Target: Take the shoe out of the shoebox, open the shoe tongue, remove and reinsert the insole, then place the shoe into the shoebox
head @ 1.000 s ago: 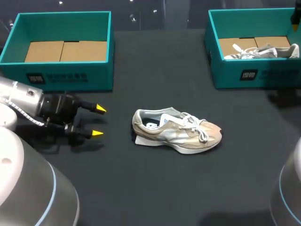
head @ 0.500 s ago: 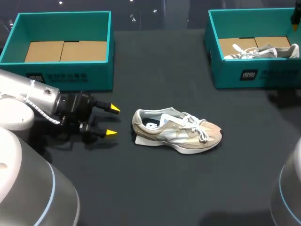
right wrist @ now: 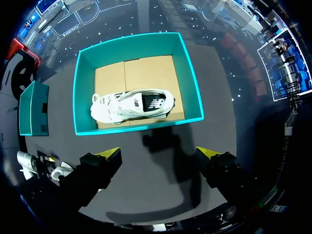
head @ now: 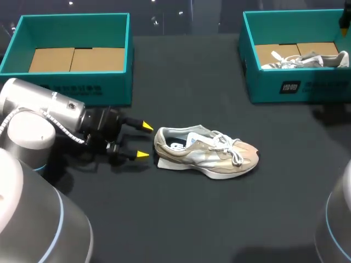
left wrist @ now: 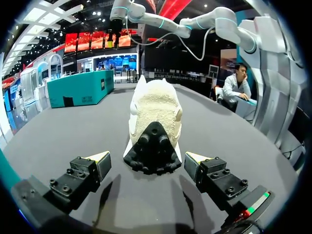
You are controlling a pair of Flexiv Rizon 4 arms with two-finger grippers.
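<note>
The dark table (head: 192, 219) is stretching out flat under both my arms.

Closest to me, my left gripper (head: 143, 141) is hanging low over the table. It is pointing sideways at the tan shoe (head: 205, 153). Its two yellow-tipped fingers are spread wide and are holding nothing. The shoe is sitting on the table near the middle, outside both boxes. Its heel is facing my left gripper and its toe is pointing the other way, toward my right side. White laces are lying across its top. From my left wrist, the heel is showing just ahead of the gap between my fingers, and neither finger is touching it.

Farther back on my left, the left shoebox (head: 66, 87) is sitting open. It is teal, and only its brown cardboard (head: 77, 59) floor is showing inside.

Farther back on my right, the right shoebox (head: 307, 87) is also sitting open, and it is teal too. A white shoe (head: 307, 60) is lying inside it on a brown floor.

My right gripper (right wrist: 158, 152) is hanging high above the table, looking straight down just beside the right shoebox. Its fingers are wide apart too, with nothing between them. The white shoe is lying lengthwise in the box ahead of these fingers.
</note>
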